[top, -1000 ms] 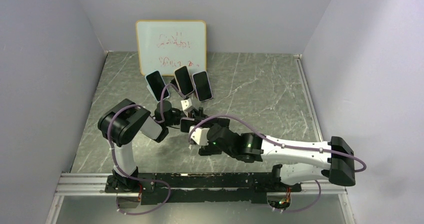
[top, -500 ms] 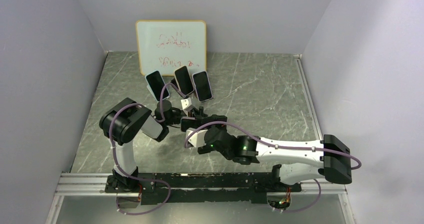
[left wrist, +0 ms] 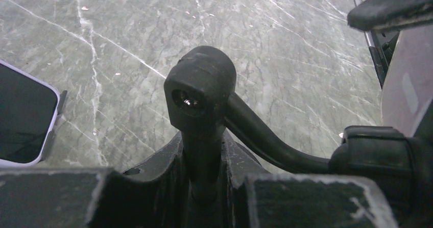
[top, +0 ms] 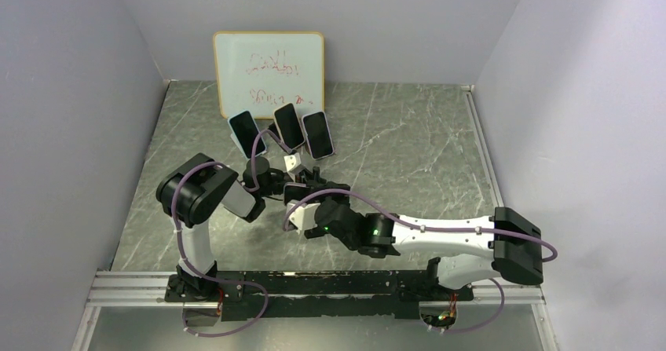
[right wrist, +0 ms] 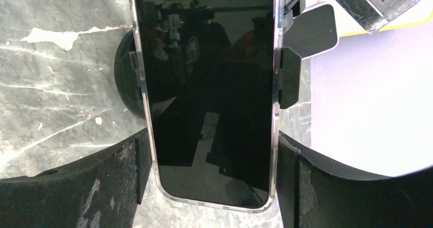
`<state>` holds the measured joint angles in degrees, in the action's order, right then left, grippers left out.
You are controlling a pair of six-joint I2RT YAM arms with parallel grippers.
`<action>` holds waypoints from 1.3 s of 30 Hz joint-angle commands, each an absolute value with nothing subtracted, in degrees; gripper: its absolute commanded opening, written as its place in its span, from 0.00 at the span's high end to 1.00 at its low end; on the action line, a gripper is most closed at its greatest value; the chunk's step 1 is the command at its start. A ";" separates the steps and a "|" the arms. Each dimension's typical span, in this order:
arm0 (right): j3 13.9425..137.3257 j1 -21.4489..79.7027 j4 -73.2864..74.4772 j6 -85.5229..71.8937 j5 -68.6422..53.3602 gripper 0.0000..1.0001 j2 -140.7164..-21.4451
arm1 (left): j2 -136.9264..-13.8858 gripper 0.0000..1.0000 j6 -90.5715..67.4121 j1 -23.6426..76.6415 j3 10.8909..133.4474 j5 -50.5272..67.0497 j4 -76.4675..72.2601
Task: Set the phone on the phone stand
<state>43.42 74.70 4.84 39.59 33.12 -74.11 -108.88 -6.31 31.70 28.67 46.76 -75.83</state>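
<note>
A phone [right wrist: 209, 85] with a dark screen stands between my right gripper's fingers [right wrist: 288, 179]. Black side clamps of the phone stand [right wrist: 289, 77] sit against both of its edges. My right gripper [right wrist: 212, 182] is closing on the phone's lower end. In the top view the right gripper [top: 308, 200] meets the phone [top: 295, 191] at mid-table. My left gripper [left wrist: 204, 151] is shut on the black post of the phone stand [left wrist: 200, 85], whose curved arm runs right. In the top view the left gripper [top: 275, 180] lies just left of the phone.
Three other phones [top: 245, 133] [top: 288, 126] [top: 318, 134] lean on stands behind the grippers, in front of a whiteboard [top: 268, 70]. One of them shows at the left of the left wrist view [left wrist: 23, 116]. Grey walls enclose the marble table [top: 408, 147] on three sides.
My right arm has swung left, its elbow and shoulder link shifting leftward, and the gripper has edged closer to the phone. The left arm has stayed in place.
</note>
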 commanded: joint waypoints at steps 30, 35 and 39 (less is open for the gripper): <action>34.55 74.00 -19.64 14.97 39.20 0.59 -75.44 | -112.58 0.95 -19.09 32.16 17.48 25.66 -100.20; 32.24 74.00 -25.29 10.80 40.85 0.59 -76.64 | -111.80 0.95 -19.77 32.06 16.27 19.67 -103.50; 29.83 74.00 -30.52 8.32 41.22 0.60 -77.24 | -110.84 0.95 -20.27 31.97 15.62 15.19 -104.33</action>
